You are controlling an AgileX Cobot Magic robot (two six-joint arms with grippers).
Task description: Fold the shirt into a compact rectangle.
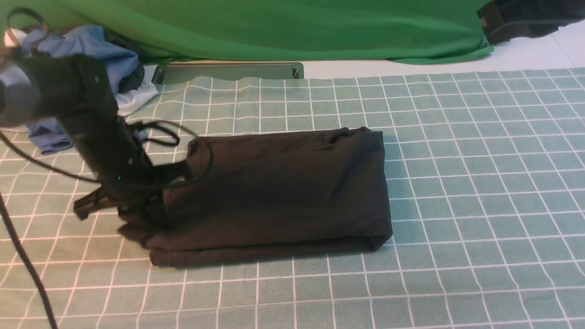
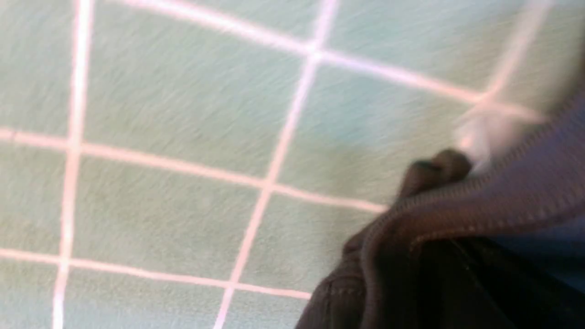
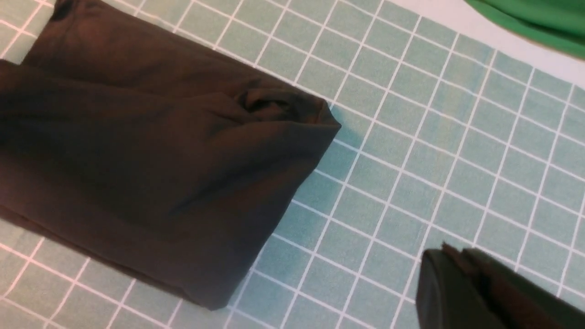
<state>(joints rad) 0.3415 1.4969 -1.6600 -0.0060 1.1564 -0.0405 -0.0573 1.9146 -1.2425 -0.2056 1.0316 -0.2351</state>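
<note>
**Left arm at the shirt's left end, right arm clear**

The shirt (image 1: pixel 274 196) lies folded into a long band on the checked tabletop (image 1: pixel 480 183), its long axis running left to right across the front view. The left pincer (image 1: pixel 137 201) sits at the band's left end, closed on a hemmed edge of the fabric, as its own wrist view shows close up. The right pincer (image 3: pixel 461 283) is nearly closed, empty, well off the right end. So the left arm is nearer. Both the right wrist view and the front view show the puckered far corner; only the front view shows the blue garment (image 1: pixel 87 50) behind.
</note>
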